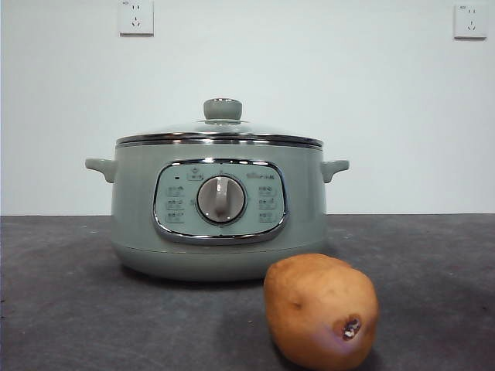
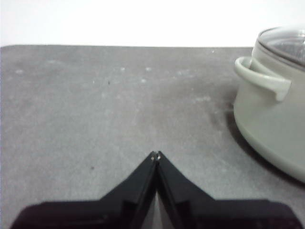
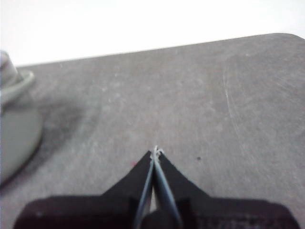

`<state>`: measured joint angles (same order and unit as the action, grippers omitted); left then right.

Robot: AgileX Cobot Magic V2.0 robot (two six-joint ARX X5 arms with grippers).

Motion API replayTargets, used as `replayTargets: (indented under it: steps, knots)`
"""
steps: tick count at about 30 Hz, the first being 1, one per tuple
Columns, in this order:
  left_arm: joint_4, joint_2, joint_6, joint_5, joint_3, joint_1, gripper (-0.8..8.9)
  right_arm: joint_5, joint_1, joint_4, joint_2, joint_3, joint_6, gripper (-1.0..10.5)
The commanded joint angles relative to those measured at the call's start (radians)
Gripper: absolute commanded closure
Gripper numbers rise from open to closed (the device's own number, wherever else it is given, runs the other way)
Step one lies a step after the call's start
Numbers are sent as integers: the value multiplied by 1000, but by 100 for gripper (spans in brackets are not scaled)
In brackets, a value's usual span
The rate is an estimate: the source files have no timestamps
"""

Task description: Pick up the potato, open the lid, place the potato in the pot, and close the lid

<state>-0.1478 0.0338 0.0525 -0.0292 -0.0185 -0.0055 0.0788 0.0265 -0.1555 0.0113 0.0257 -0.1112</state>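
Potato (image 1: 321, 311) at lower right of the front frame: oval, firm, fairly heavy by the look, matte orange-brown skin with a dark scar facing the camera. Probably rolls if nudged; best gripped across the short middle, not the tapered ends. Lies on the grey, faintly scuffed tabletop (image 1: 69, 309) just in front of the pot (image 1: 219, 205), apart from it. Centre frame: wide sage-green body, chrome-framed panel, grey dial, two stubby handles. On top, seated: glass lid (image 1: 220, 131), metal-rimmed, fragile and slick; pale green knob the only sensible hold. Left pincer (image 2: 156, 155) clenched, empty, over bare tabletop beside one handle. Right pincer (image 3: 156, 151) likewise clenched, empty.
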Motion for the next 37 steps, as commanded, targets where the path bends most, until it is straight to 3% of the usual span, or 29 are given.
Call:
replayTargets:
  steps: [1, 9, 13, 15, 20, 28, 37]
  knots:
    - [14, 0, 0, -5, 1, 2, 817, 0, 0, 23, -2, 11, -76, 950]
    - [6, 0, 1, -9, -51, 2, 802, 5, 0, 24, -2, 85, -99, 935]
    - [7, 2, 12, -24, -87, 2, 489, 14, 0, 22, -2, 128, -99, 688]
    - [7, 5, 24, -24, -105, 2, 407, 28, 0, 21, -2, 146, -100, 584]
    - [6, 25, 60, -31, -153, 2, 400, 89, 0, 6, 0, 196, -132, 437]
    - [-4, 103, 108, -107, -262, 2, 399, 149, 0, -112, 41, 307, -159, 436]
    - [-229, 327, 109, -293, -480, 2, 401, 266, 0, -427, 245, 534, -158, 437]
